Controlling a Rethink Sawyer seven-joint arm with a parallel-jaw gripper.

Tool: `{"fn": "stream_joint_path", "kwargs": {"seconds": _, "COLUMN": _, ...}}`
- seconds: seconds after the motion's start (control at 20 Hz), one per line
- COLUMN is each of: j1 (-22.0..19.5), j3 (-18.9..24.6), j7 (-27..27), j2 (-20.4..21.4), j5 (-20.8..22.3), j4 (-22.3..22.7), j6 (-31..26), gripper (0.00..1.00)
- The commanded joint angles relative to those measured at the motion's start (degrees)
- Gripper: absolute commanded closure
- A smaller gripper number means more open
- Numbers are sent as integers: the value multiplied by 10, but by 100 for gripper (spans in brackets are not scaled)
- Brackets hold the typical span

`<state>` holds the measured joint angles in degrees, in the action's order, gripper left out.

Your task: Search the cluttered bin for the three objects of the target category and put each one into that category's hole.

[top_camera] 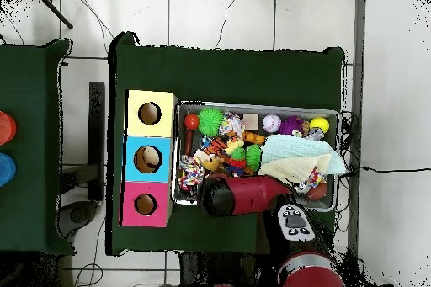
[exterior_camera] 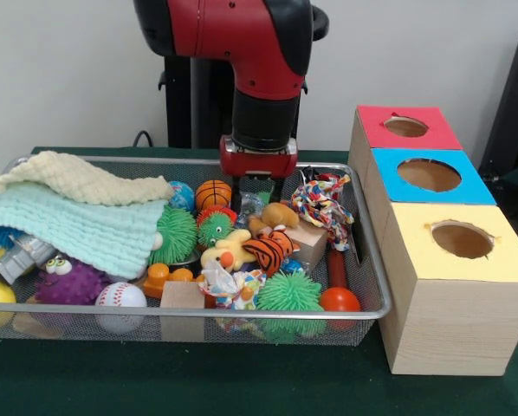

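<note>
Gripper (exterior_camera: 261,192) low over the far middle of the wire bin (exterior_camera: 242,310); its fingers are parted.
Near: spiky green ball (exterior_camera: 290,293), smooth baseball (exterior_camera: 120,295). Mid: striped plush tiger (exterior_camera: 268,250), just near of the gripper. Far: basketball (exterior_camera: 212,194). Right: wooden box with round holes (exterior_camera: 461,240).

Robotics lab setup. Green-covered bench (top_camera: 227,73) stands on a pale tiled floor (top_camera: 219,14) with loose cables (top_camera: 383,168) trailing beside the bench.

A wire bin (exterior_camera: 376,286) heaped with toys and two cloths sits beside three wooden boxes (exterior_camera: 454,295), lids red, blue, yellow, each holed.
</note>
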<state>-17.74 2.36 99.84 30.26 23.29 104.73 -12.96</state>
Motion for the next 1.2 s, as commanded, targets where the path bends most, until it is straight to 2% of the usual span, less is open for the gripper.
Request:
{"fn": "stream_joint_path", "kwargs": {"seconds": 0.05, "j1": -64, "j3": 115, "j7": -148, "j2": 40, "j5": 67, "j4": 28, "j6": -110, "gripper": 0}}
{"fn": "stream_joint_path", "kwargs": {"seconds": 0.15, "j1": -71, "j3": 141, "j7": -170, "j2": 64, "j5": 81, "j4": 40, "j6": -136, "gripper": 0}}
{"fn": "stream_joint_path", "kwargs": {"seconds": 0.25, "j1": -71, "j3": 161, "j7": -180, "j2": 69, "j5": 98, "j4": 44, "j6": -143, "gripper": 0}}
{"fn": "stream_joint_path", "kwargs": {"seconds": 0.5, "j1": -64, "j3": 201, "j7": -182, "j2": 106, "j5": 126, "j4": 68, "j6": -164, "gripper": 0}}
{"fn": "stream_joint_path", "kwargs": {"seconds": 0.75, "j1": -34, "j3": 180, "j7": -112, "j2": 131, "j5": 156, "j4": 87, "j6": -152, "gripper": 0}}
{"fn": "stream_joint_path", "kwargs": {"seconds": 0.95, "j1": -11, "j3": 159, "j7": -72, "j2": 101, "j5": 186, "j4": 65, "j6": -132, "gripper": 0}}
{"fn": "stream_joint_path", "kwargs": {"seconds": 1.2, "j1": -12, "j3": 160, "j7": -69, "j2": 91, "j5": 200, "j4": 62, "j6": -129, "gripper": 0}}
